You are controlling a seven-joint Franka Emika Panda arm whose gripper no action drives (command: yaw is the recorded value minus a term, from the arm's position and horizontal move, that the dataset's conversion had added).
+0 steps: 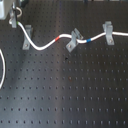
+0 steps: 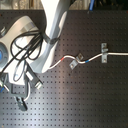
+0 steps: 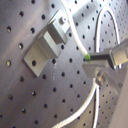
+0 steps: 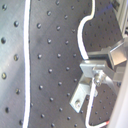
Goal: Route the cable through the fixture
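The board (image 1: 65,95) is a dark perforated plate carrying three metal clips in a row. The arm (image 2: 52,30) reaches down over the end of the row at the first exterior view's left, where the gripper (image 1: 12,20) sits at the top corner, just beside the first clip (image 1: 27,36).

The cable (image 1: 45,44) runs along the row: from that first clip it dips, rises past its red band (image 1: 58,37) to the middle clip (image 1: 74,39), passes its blue band (image 1: 88,39), and goes through the far clip (image 1: 108,33) and off the first exterior view's right. A slack loop (image 1: 4,70) curves at the first exterior view's left edge.

In the first wrist view the cable (image 3: 75,40) lies between the two fingertips (image 3: 107,57), its long axis roughly crossing the finger. The jaws look clamped on it, though the blur leaves that uncertain. Judged from this, the coming move turns on steering the held stretch sideways toward the first clip's slot.
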